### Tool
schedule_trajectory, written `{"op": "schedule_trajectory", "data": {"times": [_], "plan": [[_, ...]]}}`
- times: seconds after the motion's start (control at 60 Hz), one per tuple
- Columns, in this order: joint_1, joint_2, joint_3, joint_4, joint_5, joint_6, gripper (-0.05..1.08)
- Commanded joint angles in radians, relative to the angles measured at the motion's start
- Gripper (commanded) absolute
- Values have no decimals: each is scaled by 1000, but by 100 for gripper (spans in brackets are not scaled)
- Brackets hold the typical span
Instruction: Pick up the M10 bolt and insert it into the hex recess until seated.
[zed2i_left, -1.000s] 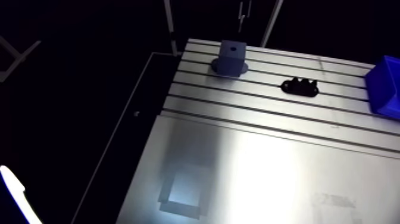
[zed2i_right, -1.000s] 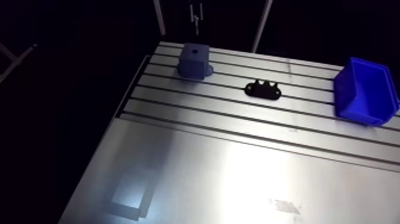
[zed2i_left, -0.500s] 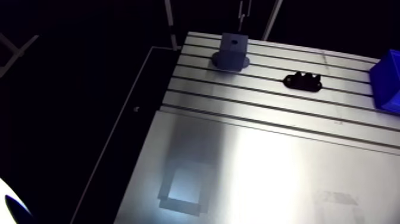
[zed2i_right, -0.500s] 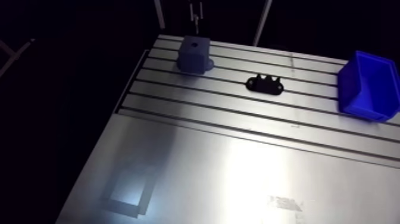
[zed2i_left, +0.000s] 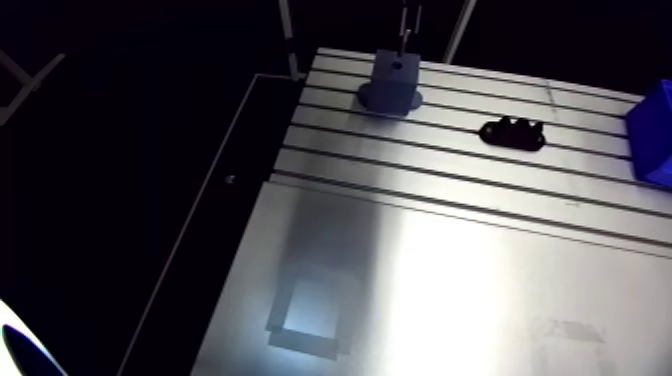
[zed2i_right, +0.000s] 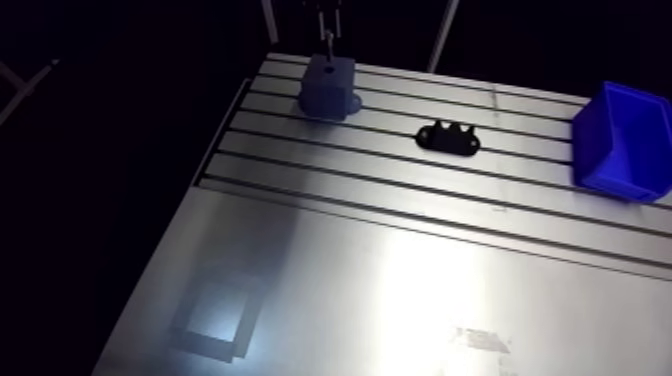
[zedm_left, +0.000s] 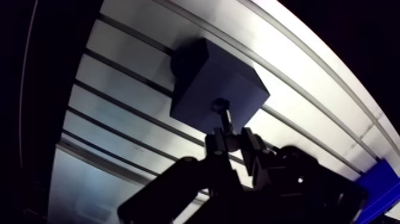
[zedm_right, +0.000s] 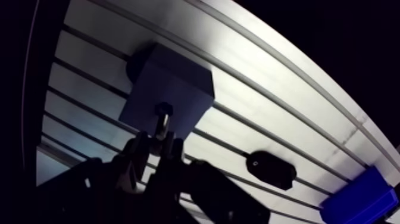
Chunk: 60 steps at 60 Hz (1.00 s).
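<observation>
A dark blue-grey block (zedm_left: 202, 80) with a recess in its top stands on the slotted table (zed2i_left: 430, 250), near the far left corner. In the wrist view my gripper (zedm_left: 230, 138) is shut on the M10 bolt (zedm_left: 224, 117). The bolt sticks out past the fingertips, and its dark end sits over the middle of the block's top face, at the recess. In the arm view the gripper (zed2i_right: 328, 22) hangs just above the block (zed2i_right: 328, 85). The recess still shows just below the bolt's end, but I cannot tell whether the two touch.
A black bracket (zed2i_right: 448, 138) lies on the slots to the right of the block. A blue bin (zed2i_right: 625, 150) stands at the table's far right edge. The table's left edge runs close beside the block.
The arm's camera has shifted, so the whole scene sits a little differently. Relative to the block, the gripper with the bolt has come down closer to its top.
</observation>
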Motion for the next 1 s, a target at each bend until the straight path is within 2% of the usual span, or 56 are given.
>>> {"op": "schedule_trajectory", "data": {"times": [0.017,1.0], "plan": [[3,7,3,-3,1,0,90],[3,27,4,-7,2,0,90]]}}
